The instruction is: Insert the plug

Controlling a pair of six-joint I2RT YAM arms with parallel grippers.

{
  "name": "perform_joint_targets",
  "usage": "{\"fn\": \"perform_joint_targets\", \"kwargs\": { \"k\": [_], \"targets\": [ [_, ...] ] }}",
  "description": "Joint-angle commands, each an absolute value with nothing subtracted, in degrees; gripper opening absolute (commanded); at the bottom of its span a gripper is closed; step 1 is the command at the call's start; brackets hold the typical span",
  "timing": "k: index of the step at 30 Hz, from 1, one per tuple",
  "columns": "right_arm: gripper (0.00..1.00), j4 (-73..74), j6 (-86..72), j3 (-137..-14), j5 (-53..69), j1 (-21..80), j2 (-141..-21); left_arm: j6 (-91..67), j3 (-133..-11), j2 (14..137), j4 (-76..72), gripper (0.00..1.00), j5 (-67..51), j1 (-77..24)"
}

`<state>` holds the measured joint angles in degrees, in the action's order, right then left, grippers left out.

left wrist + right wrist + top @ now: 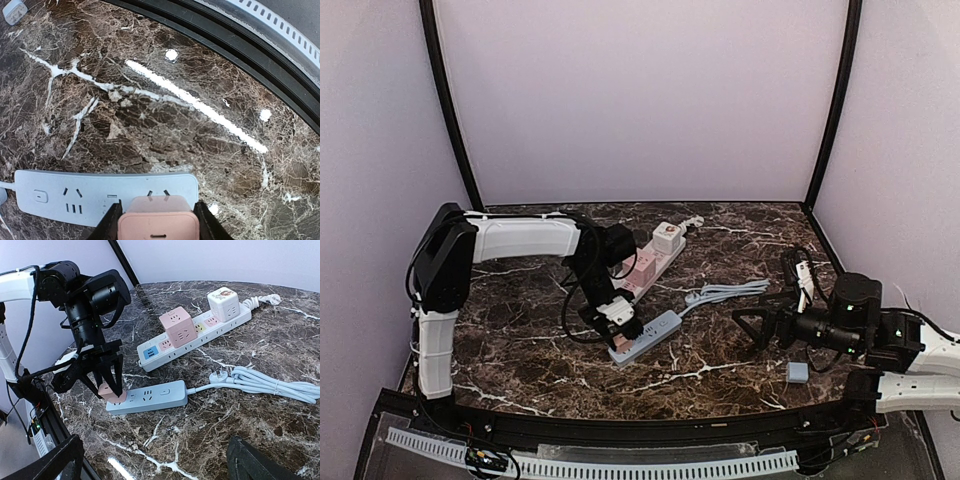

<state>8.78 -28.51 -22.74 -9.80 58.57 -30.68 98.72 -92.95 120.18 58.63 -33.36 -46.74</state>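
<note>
Dark marble counter (720,370), lilac walls. Left end effector (620,318) clenched on the pink plug (158,222), 1 finger on each side, poised over the blue power strip (655,333) at its 8 o'clock end in the top view. Plug sits right at a 2-slot socket; prongs hidden, cannot tell if they are in. Right end effector (750,325) released, jaws wide, well apart at 3 o'clock of the strip, holding nothing. White power strip (655,262) with 2 cube adapters lies at 12 o'clock.

Risks: prongs miss the slots since alignment is unseen. The strip lies loose with nothing bracing it, so a push likely slides or tips it. An off-axis push could twist the plug in the grip.
</note>
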Motion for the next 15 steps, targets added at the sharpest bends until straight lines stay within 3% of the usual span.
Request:
{"fn": "perform_joint_targets", "kwargs": {
  "k": [1, 2, 3, 4, 6, 15],
  "targets": [
    [0.99, 7.2, -28.5, -22.1, -9.3, 58.9, -30.3, 97.7, -92.6, 125.2, 54.4, 0.02, -24.0, -47.0],
    [0.99, 7.2, -28.6, -22.1, -9.3, 58.9, -30.2, 97.2, -92.7, 124.9, 54.6, 0.24, -24.1, -47.0],
    [0.99, 7.2, -28.5, -22.1, -9.4, 59.0, -30.1, 97.1, -92.5, 124.0, 54.6, 0.61, -24.3, -47.0],
    [0.99, 7.3, -28.6, -22.1, -9.4, 59.0, -30.1, 97.0, -92.1, 123.5, 54.4, 0.89, -24.4, -47.0],
    [0.99, 7.4, -28.6, -22.1, -9.5, 58.9, -30.0, 97.0, -91.7, 121.1, 54.4, 0.98, -25.6, -47.0],
    [0.99, 7.5, -28.8, -22.0, -9.4, 58.9, -29.7, 97.5, -88.4, 112.2, 53.3, 0.99, -31.2, -47.1]
  ]
}}
